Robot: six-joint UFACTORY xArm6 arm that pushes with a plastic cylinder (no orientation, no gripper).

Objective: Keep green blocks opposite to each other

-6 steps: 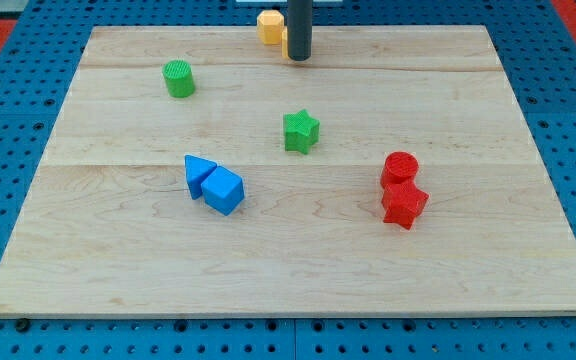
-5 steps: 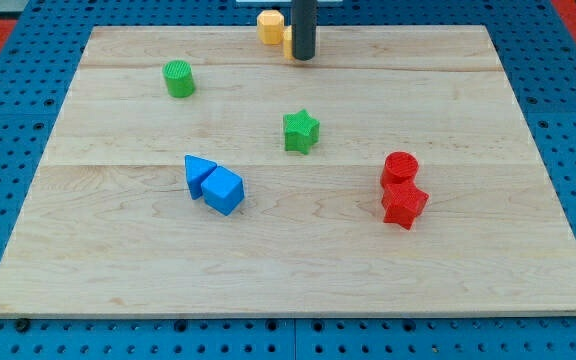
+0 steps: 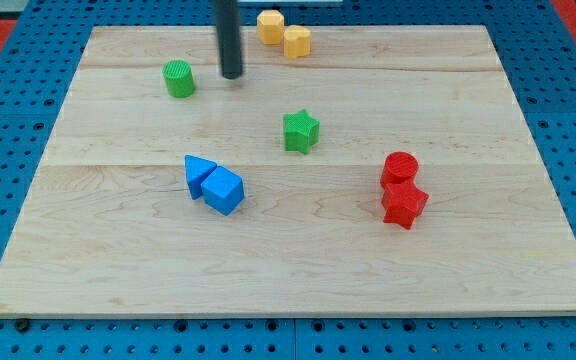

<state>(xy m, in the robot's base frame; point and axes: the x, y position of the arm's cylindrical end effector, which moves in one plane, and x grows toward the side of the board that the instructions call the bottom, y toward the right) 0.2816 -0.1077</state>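
Note:
A green cylinder [image 3: 178, 78] stands at the upper left of the wooden board [image 3: 288, 250]. A green star [image 3: 301, 130] lies near the board's middle, a little above centre. My tip [image 3: 231, 76] is at the top of the board, just to the right of the green cylinder with a small gap between them, and up and to the left of the green star.
Two yellow blocks [image 3: 270, 25] [image 3: 297, 41] sit at the top edge. A blue triangle [image 3: 198, 173] touches a blue cube [image 3: 223, 190] left of centre. A red cylinder [image 3: 400, 167] touches a red star [image 3: 404, 204] at the right.
My tip has moved left from beside the yellow blocks to just right of the green cylinder. The second yellow block now shows fully. No block has moved.

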